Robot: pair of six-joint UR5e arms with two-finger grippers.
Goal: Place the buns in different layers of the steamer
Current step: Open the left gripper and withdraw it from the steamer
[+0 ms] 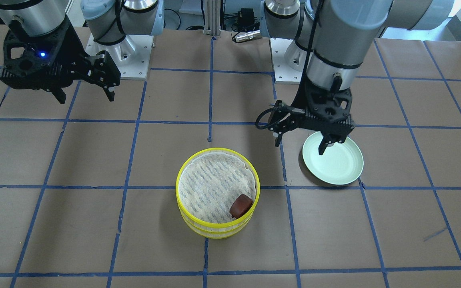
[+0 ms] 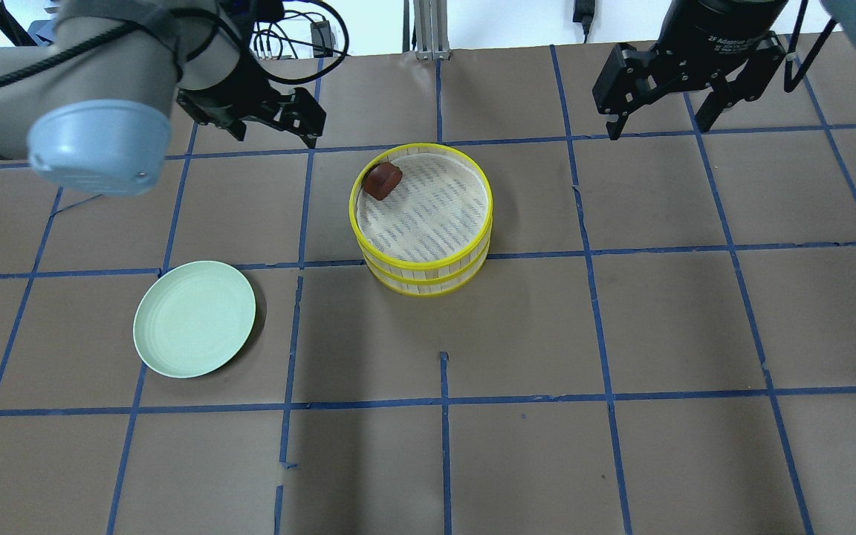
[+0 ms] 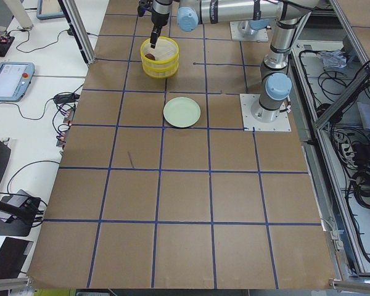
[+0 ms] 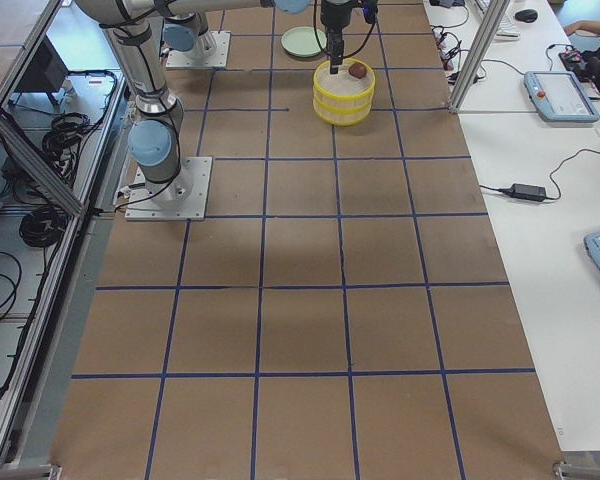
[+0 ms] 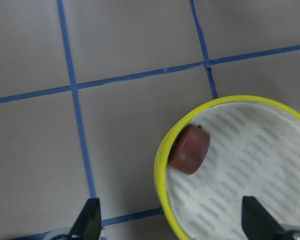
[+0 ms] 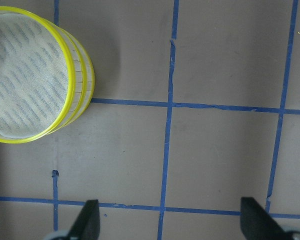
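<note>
From where I stand, the one brown bun [image 2: 382, 180] sits in the top layer of the yellow steamer [image 2: 428, 276], tucked against the rim on the side away from the robot, and the green plate [image 2: 195, 319] lies bare, well apart from it. The left gripper [image 2: 276, 132] and the right gripper [image 2: 658, 125] both hang above the table, jaws spread and holding nothing. I'd guess the bun is light, soft and easily squashed, so a gentle pinch across its sides from above, keeping clear of the rim, looks safest
</note>
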